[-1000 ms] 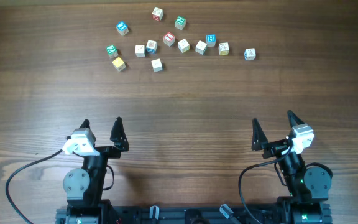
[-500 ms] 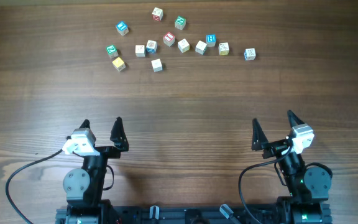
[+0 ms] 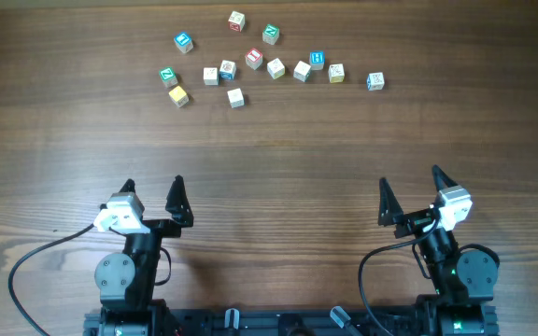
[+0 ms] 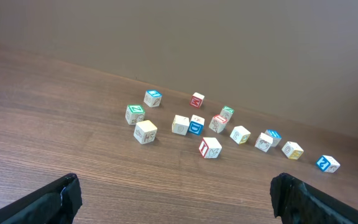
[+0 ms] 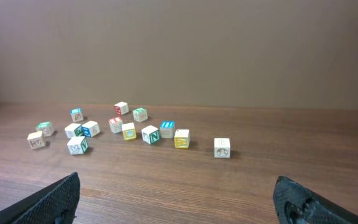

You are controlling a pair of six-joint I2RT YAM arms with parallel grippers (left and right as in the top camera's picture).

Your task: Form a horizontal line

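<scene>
Several small letter cubes lie scattered at the far side of the wooden table [image 3: 269, 149], from a green one [image 3: 167, 75] at the left to a blue one [image 3: 375, 81] at the right. A red cube [image 3: 254, 59] sits near the middle and a white cube [image 3: 236, 97] lies nearest me. The cubes also show in the left wrist view [image 4: 210, 147] and the right wrist view [image 5: 222, 147]. My left gripper [image 3: 152, 190] and right gripper [image 3: 409, 187] are open and empty, at the near edge, far from the cubes.
A black cable [image 3: 35, 257] runs from the left arm's base across the near left of the table. A plain wall [image 5: 179, 50] stands behind the far edge.
</scene>
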